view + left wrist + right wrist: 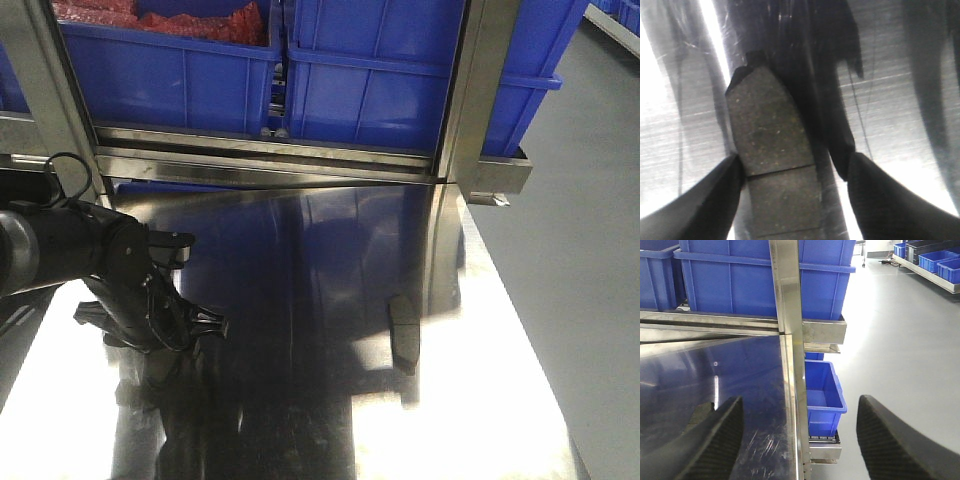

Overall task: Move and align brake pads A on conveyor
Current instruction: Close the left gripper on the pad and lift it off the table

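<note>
A grey-brown brake pad (772,150) with a thin central groove lies flat on the shiny steel conveyor (900,115), seen in the left wrist view. My left gripper (795,160) is open and straddles it. The left finger (705,200) touches the pad's edge, while the right finger (885,200) stands a little apart from it. My left arm (90,260) reaches in from the left. Another brake pad (405,335) lies right of centre on the conveyor, and its corner (699,415) shows behind my open, empty right gripper (800,400).
Blue bins (380,90) sit on a steel rack (300,150) along the conveyor's far edge. A steel upright (465,100) stands at the back right. Below the conveyor's right edge (799,440) sits a small blue bin (822,395), with grey floor (580,280) beyond.
</note>
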Controlling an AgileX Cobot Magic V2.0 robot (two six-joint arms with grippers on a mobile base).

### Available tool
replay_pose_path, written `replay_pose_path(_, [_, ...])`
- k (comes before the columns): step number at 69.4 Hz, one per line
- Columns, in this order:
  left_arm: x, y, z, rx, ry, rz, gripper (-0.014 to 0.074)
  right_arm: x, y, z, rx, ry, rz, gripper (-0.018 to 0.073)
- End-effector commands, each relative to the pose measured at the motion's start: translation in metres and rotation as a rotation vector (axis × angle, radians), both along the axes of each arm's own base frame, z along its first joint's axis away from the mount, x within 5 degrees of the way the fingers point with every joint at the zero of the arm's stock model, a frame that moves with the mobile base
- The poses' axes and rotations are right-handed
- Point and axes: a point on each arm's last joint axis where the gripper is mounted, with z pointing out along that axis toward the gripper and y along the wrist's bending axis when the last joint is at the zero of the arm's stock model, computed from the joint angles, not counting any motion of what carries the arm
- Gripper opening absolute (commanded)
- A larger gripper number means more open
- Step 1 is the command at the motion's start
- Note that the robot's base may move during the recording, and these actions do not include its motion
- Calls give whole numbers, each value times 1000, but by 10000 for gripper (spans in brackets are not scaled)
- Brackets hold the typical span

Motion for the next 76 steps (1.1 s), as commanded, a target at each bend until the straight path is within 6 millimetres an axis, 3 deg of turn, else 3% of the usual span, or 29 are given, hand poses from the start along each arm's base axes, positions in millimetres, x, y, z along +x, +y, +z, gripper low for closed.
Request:
replay_pose_path(1, [2,0,14,12,-34,-8,366,1,0,16,-11,-96,6,473])
replay_pose_path(29, [4,-1,16,-2,-63,-13,-10,1,0,16,-11,-96,6,473])
replay_pose_path(39, [3,0,31,-21,-116,-16,-9,1,0,16,-11,-96,6,473])
replay_pose_path(58, [-14,6,96,-91,-308,-18,-8,1,0,16,-11,-96,6,473])
replay_pose_path(67, [-36,14,121,-110,-381,-26,-8,1,0,16,-11,-96,6,473])
replay_pose_path(76, [-67,26,132,-132,-453,-30,-8,1,0,16,-11,-96,6,473])
